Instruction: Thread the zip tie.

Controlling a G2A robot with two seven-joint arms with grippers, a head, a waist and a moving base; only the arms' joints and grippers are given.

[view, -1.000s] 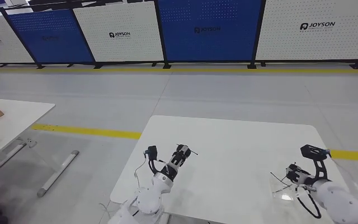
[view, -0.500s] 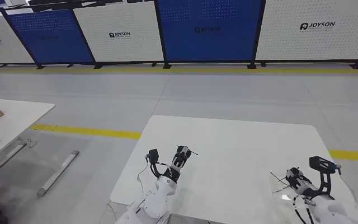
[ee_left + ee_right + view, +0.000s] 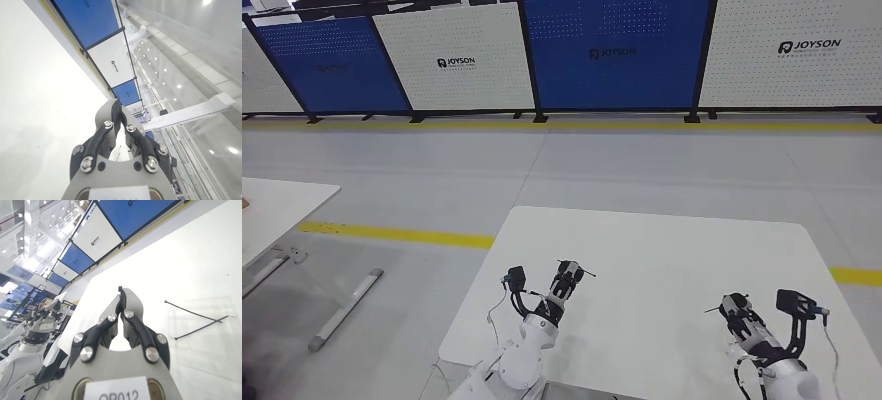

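Right arm has swung inward from desk (image 3: 170,266) edge; right hand (image 3: 120,293) now nearer desk middle.

Risk, judged: hands well apart, long approach; short tip may flex, slip or miss head slot. Slot facing cannot be told.

Left hand (image 3: 119,106) clamped on tie (image 3: 118,98), thin tip just past pads. Right hand clamped on second tie (image 3: 120,288), head at fingertips. Spare ties (image 3: 192,311) crossed on sheet (image 3: 223,306) beside right hand.

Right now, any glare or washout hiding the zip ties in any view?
Left wrist view: table washed to flat white; the zip tie tip at the fingers reads only against the blue panel. Right wrist view: two loose zip ties stand out black on white, but the clear tray under them nearly vanishes. Top view: even light, no glare on the table.
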